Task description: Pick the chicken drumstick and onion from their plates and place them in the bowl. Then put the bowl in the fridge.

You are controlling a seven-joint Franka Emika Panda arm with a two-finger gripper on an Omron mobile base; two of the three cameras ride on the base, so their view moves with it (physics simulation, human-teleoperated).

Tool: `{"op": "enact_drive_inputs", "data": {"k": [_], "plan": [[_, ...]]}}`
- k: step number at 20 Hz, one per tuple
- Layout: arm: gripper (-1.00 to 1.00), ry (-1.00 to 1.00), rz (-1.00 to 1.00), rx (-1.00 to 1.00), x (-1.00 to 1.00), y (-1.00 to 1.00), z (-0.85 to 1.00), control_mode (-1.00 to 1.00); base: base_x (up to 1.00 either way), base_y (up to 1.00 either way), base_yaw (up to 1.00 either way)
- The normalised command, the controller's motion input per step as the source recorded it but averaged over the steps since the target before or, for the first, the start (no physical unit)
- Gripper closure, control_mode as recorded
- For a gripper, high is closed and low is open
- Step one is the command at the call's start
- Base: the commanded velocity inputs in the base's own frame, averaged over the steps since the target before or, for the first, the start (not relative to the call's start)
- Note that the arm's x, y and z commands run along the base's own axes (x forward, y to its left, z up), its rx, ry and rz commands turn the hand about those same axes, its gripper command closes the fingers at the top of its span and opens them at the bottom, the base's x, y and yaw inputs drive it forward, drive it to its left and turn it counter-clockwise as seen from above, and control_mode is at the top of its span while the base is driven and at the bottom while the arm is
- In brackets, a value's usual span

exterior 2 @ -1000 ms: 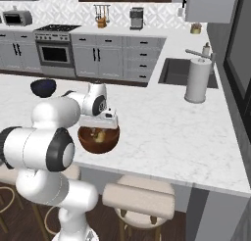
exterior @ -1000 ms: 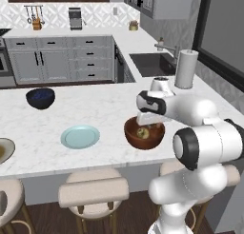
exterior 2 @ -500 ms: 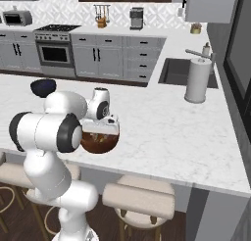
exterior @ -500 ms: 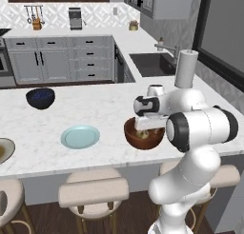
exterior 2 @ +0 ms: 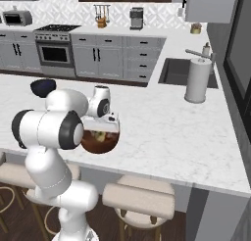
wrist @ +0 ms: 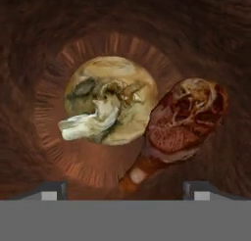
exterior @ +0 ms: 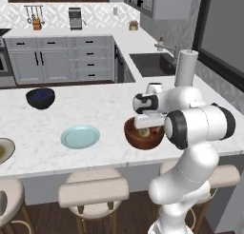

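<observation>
Hand view: onion (wrist: 112, 100) beside drumstick (wrist: 184, 120)

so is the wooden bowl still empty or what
Not empty: the hand view shows the onion and chicken drumstick lying side by side inside the bowl.

The wooden bowl (exterior: 143, 135) stands on the surface (exterior: 95, 112) near its front edge, right of frame centre in the left base view. Inside it, in the hand view, the onion (wrist: 112, 100) lies at centre and the chicken drumstick (wrist: 179, 125) touches it on the right. The tool (wrist: 125, 188) hangs directly above the bowl. Left of the bowl lies a plate (exterior: 80, 136); another plate (exterior: 5, 150) sits at the left edge. The small bowl (exterior: 40, 97) stands in the upper left, farther back.
</observation>
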Motion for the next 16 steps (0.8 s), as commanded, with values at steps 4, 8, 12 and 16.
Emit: {"op": "enact_drive_inputs", "data": {"k": [4, 8, 12, 16], "plan": [[-1.0, -0.05, -0.03, 0.0, -0.19, 0.0, 0.6, -1.0, 0.0, 0.0, 0.0], [-1.0, 0.0, -0.04, 0.0, -0.06, -0.34, 0.47, -1.0, 0.0, 0.0, 0.0], [-1.0, 0.0, -0.03, 0.0, -0.02, -0.6, 0.14, -1.0, 0.0, 0.0, 0.0], [-1.0, 0.0, -0.02, 0.0, 0.0, -0.53, 0.0, -1.0, 0.0, 0.0, 0.0]]}}
